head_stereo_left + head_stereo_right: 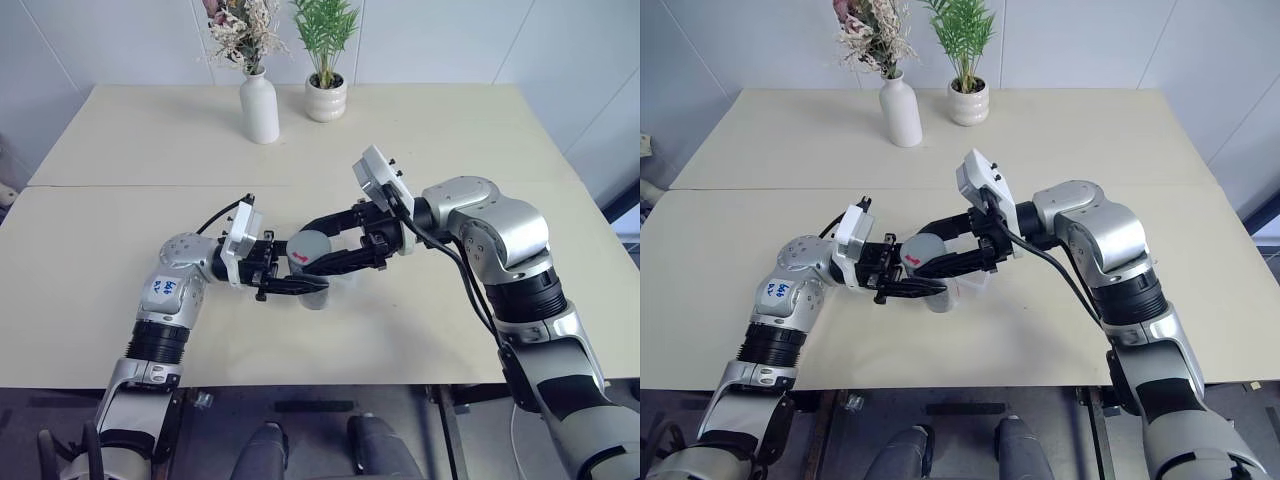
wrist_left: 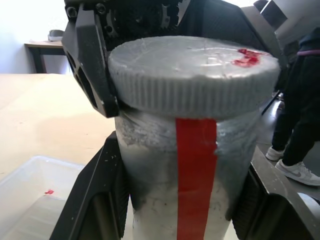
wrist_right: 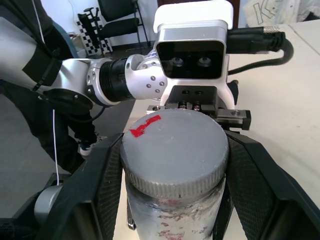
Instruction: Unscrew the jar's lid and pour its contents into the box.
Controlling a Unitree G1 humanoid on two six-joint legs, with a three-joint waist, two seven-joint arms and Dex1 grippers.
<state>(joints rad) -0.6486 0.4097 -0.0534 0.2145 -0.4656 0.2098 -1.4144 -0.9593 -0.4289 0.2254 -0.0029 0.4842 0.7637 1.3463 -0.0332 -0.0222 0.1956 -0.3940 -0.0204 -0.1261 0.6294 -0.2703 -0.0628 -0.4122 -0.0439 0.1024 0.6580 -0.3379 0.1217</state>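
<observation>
Two robot arms meet above the middle of a pale wooden table (image 1: 120,330), holding a small jar (image 2: 192,165) between them in the air. The left gripper (image 1: 292,285) is clamped around the body of the jar, which carries a strip of red tape down its side. The right gripper (image 1: 318,247) is clamped on the grey lid (image 1: 310,246), which sits on the jar and has a small red mark on top. The jar is roughly upright, its lid facing up. Whatever is inside cannot be made out through its cloudy wall.

Behind the jar and to its right, a shallow clear plastic box (image 2: 30,195) rests on the table. At the far edge stand a white vase (image 1: 260,108) of dried flowers and, just beside it, a white pot (image 1: 326,98) with a green plant. A person's legs (image 2: 297,125) show in the background.
</observation>
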